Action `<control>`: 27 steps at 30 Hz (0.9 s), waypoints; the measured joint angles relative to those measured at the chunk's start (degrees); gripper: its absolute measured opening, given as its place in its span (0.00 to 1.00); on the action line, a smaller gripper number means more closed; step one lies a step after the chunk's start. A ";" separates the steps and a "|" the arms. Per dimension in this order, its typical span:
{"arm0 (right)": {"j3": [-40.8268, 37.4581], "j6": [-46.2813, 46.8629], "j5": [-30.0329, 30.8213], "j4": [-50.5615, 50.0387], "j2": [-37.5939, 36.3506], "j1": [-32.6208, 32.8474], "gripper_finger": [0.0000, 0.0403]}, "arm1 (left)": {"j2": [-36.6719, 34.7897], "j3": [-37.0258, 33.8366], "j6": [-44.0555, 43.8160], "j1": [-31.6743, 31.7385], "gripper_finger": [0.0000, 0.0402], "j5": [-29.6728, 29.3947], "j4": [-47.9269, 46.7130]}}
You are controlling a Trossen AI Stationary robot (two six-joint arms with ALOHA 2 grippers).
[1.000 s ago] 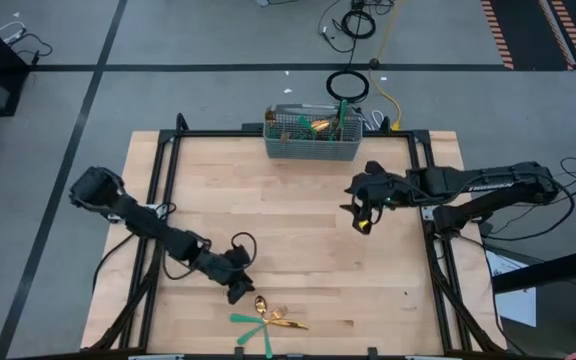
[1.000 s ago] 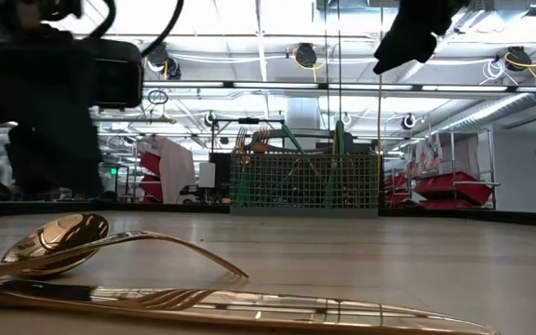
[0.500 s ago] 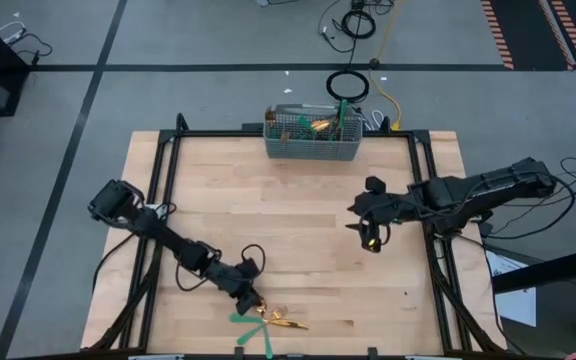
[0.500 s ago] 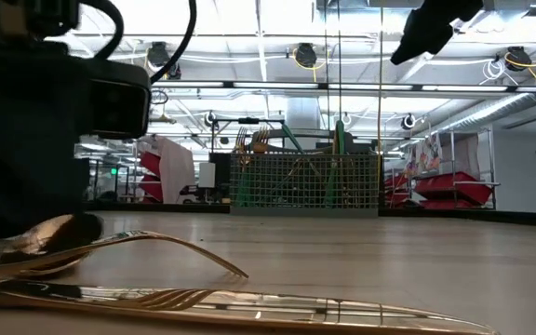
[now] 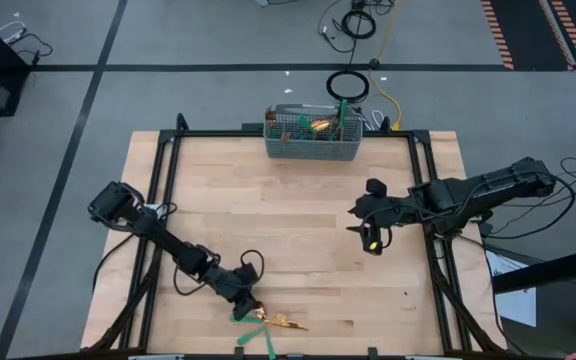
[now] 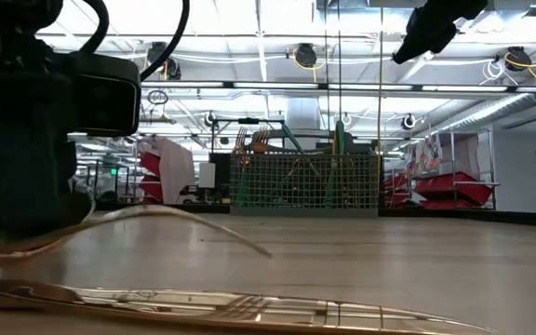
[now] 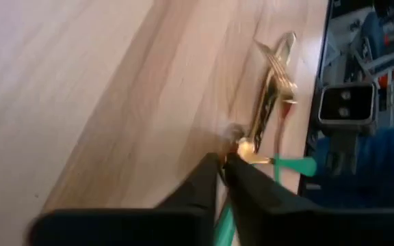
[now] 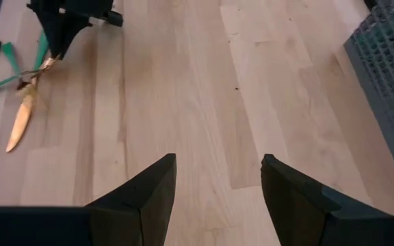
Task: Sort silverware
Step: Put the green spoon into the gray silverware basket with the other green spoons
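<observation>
Silverware (image 5: pixel 268 322) lies in a small crossed heap at the near edge of the pale wooden table (image 5: pixel 298 240), shiny gold heads fanned over slim teal-green handles; from the left, the left gripper (image 5: pixel 248 304) is down on the heap's far-left side, its dark fingers (image 7: pixel 204 179) drawn together on a gold piece where the handles cross, though which piece it pinches cannot be told; in the low view a thin gold fork (image 6: pixel 156 223) arches up off the boards beside the dark bulk of that arm, while a flat gold piece (image 6: pixel 231 305) lies along the foreground; farther along, at the table's far edge, stands the grey wire-mesh caddy (image 5: pixel 313 142), a rectangular basket holding several upright gold and green pieces; at the right, the right gripper (image 5: pixel 372 240) hangs above bare wood, well apart from both heap and caddy, its two broad fingers (image 8: pixel 149 195) spread wide and holding nothing.
</observation>
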 joint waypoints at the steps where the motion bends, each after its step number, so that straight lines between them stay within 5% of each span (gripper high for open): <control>1: 0.00 0.02 0.27 -0.04 0.00 0.00 0.50 | 0.35 0.04 -0.30 0.00 0.05 -0.69 0.06; 11: 0.00 2.38 3.14 -1.31 0.00 0.00 0.50 | 0.68 -0.12 0.25 5.46 0.01 -9.66 -0.43; 19: 0.00 4.84 3.14 -1.29 0.00 0.00 0.50 | 0.46 -0.28 7.50 18.68 0.01 -15.18 -0.75; 27: 0.00 7.74 3.24 -1.23 0.00 0.00 0.50 | -3.13 1.77 20.38 31.92 0.00 -13.92 -1.26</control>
